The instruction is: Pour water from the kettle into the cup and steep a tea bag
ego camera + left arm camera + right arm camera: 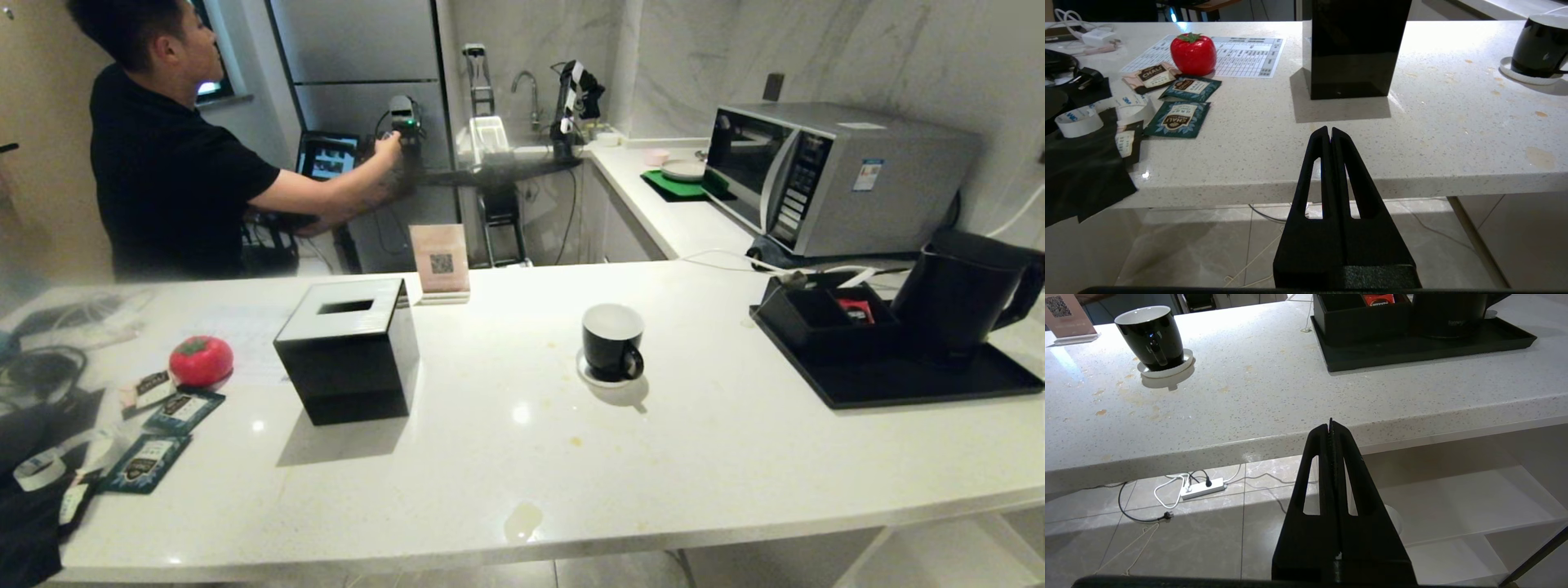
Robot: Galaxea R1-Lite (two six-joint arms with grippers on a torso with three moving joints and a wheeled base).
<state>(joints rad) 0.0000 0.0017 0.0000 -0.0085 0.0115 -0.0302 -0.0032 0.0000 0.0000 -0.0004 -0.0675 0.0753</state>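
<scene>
The black cup (613, 342) (1540, 45) (1152, 337) stands on a white coaster mid-counter, its white inside showing. The matte black kettle (963, 291) (1449, 314) sits on a black tray (914, 380) (1425, 347) at the right. Wrapped tea bags lie at the left end. My left gripper (1329, 130) is shut and empty, low before the counter's front edge, facing the black cube box. My right gripper (1330, 424) is shut and empty too, below the counter edge between cup and tray. Neither arm appears in the head view.
A black cube box (347, 349) (1355, 45) stands left of the cup. Teal packets (147, 461) (1177, 118), a red tomato-shaped object (201, 360) (1193, 53), tape and cables crowd the left end. A person (171, 147) stands behind the counter. A microwave (824, 175) is at the back right.
</scene>
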